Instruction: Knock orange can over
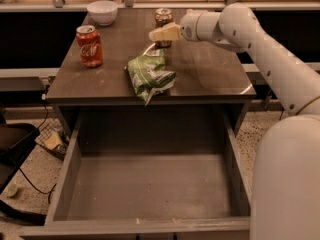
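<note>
Orange can (163, 17) stands upright near the back of the worktop (210, 79). The hand (156, 34), fingers wide open and holding nothing, hovers just in front of it. Contact step now: it needs 1 firm sideways shove to topple it.

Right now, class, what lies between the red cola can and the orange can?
Bare tabletop only, in the camera view. The gripper hangs just in front of the orange can; the red cola can stands apart.
</note>
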`<state>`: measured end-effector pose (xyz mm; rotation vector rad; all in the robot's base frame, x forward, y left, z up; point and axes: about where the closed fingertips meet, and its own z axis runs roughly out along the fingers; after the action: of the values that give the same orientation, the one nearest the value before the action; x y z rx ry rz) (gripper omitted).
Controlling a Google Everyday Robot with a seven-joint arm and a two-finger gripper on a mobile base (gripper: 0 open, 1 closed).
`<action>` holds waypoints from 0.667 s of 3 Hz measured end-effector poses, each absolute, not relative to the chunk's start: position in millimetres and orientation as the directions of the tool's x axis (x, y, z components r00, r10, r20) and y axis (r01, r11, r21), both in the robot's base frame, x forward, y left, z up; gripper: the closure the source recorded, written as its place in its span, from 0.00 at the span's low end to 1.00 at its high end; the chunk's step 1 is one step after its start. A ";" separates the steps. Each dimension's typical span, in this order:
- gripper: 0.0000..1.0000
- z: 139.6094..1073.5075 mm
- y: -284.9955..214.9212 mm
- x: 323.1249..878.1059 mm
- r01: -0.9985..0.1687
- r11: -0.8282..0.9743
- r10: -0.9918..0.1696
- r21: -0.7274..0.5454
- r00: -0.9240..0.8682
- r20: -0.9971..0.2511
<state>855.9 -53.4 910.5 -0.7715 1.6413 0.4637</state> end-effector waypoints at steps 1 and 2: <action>0.02 904.2 -42.6 868.7 -0.727 0.685 -0.166 -0.043 -0.098 -0.981; 0.19 909.6 -35.5 877.5 -0.755 0.656 -0.090 0.014 -0.096 -0.991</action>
<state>877.5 -35.5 909.6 -0.7143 1.5924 0.6451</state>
